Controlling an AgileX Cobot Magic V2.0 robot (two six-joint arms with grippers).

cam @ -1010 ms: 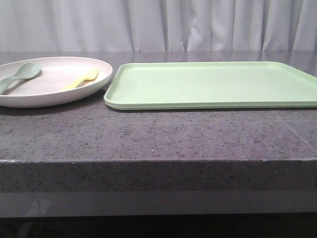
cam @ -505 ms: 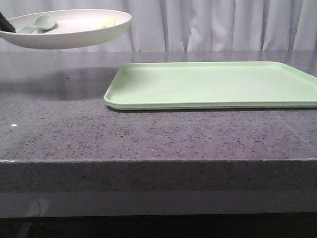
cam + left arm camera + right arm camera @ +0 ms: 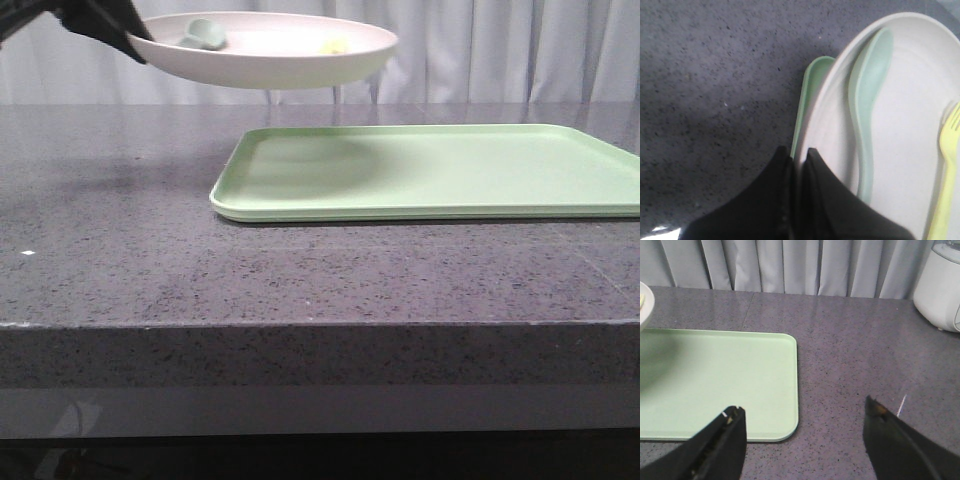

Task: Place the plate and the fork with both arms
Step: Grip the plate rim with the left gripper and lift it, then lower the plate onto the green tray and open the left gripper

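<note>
The pinkish-cream plate (image 3: 265,65) hangs in the air above the left end of the light-green tray (image 3: 430,170). My left gripper (image 3: 125,38) is shut on the plate's left rim; in the left wrist view its black fingers (image 3: 785,200) pinch the plate (image 3: 910,135) at its edge. The pale-yellow fork (image 3: 946,185) lies on the plate, seen from the front as a yellow bit (image 3: 333,46). A grey-green spoon (image 3: 867,110) lies beside it. My right gripper (image 3: 802,412) stands open over the table off the tray's right end (image 3: 715,380), holding nothing.
The dark speckled table (image 3: 300,280) runs to a front edge near the camera. A white appliance (image 3: 940,285) stands at the table's far right in the right wrist view. Grey curtains hang behind.
The plate, with fork and spoon on it, rose off the table at the left and has moved right, now hanging over the tray's left end in my left gripper.
</note>
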